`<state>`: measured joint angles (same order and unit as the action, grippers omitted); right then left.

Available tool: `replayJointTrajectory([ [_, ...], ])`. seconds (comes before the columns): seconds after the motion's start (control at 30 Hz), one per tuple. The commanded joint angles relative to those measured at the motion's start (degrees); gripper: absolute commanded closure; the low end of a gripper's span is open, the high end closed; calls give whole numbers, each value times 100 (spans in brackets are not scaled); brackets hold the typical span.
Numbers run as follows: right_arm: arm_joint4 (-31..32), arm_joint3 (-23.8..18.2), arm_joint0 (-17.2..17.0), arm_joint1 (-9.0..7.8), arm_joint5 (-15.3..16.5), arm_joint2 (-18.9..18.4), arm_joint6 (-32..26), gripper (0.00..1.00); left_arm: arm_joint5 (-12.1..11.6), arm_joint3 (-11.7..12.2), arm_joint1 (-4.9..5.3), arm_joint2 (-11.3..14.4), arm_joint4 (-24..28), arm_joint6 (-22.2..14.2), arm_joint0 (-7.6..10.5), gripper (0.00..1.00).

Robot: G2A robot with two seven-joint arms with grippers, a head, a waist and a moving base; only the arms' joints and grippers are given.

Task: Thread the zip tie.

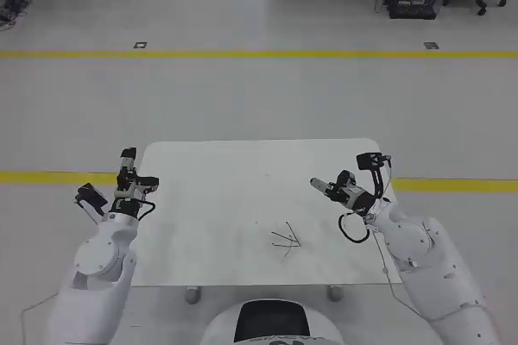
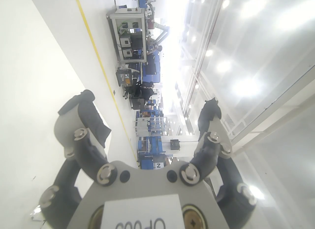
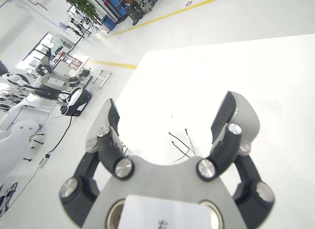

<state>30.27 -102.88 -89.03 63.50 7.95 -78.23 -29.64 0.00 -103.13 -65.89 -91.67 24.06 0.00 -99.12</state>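
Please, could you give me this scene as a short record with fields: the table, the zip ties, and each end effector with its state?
table: white, with rounded corners
zip ties: a few thin dark ties, lying loose and crossed on the table, toward the edge nearest the robot and nearer the right arm; none is held
left end effector: open, empty, by the table's left edge, far from the ties
right end effector: open, empty, over the table's right part, the ties just ahead of it
task state: threading not yet begun
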Motion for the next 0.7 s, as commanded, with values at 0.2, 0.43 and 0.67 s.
replayJointTrajectory([
  [0.2, 853, -43, 238, -29, 260, 157, -185, 0, 0, 0, 0, 0, 0, 0, 0, 0],
  [0.43, 1655, 271, 928, -36, 867, 689, -1031, 0, 0, 0, 0, 0, 0, 0, 0, 0],
  [0.67, 1977, 495, 1200, -38, 1153, 1194, -1369, 0, 0, 0, 0, 0, 0, 0, 0, 0],
])
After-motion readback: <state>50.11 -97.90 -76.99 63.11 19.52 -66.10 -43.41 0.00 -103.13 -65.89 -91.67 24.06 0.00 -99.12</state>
